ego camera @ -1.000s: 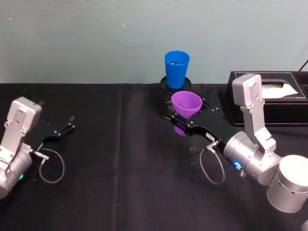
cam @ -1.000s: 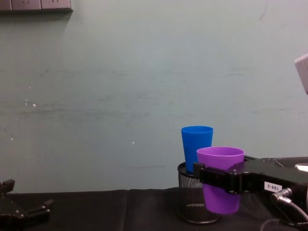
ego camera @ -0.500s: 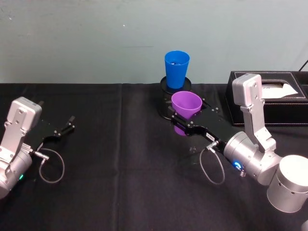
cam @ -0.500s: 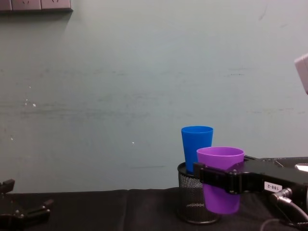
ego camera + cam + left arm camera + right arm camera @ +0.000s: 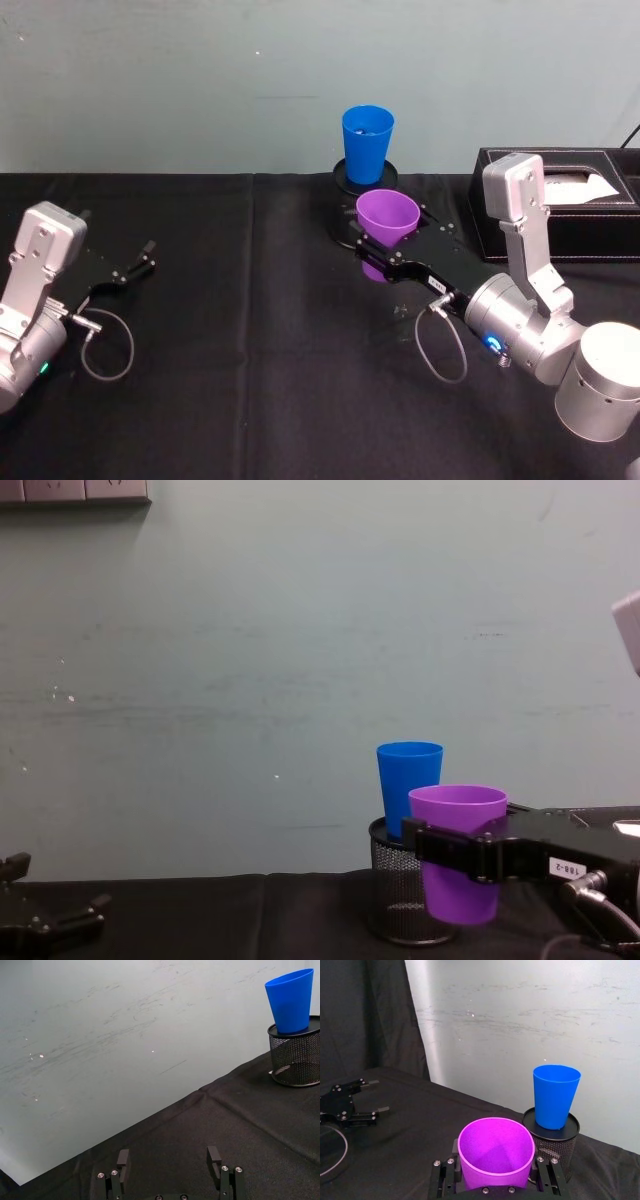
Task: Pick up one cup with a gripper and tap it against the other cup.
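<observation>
One purple cup (image 5: 387, 216) tight in right gripper (image 5: 388, 246), near blue cup (image 5: 367, 140) (left gripper (image 5: 168, 1156) agape).

Black wire-mesh cylindrical holder (image 5: 345, 182) shared by all views: viewed from above by head camera, side-on by chest, far by left wrist, near by right wrist past purple plastic tumbler (image 5: 495, 1152).

Mesh holder (image 5: 395, 892) and lower right of blue cup (image 5: 405, 780), partly behind purple cup (image 5: 458, 805).
</observation>
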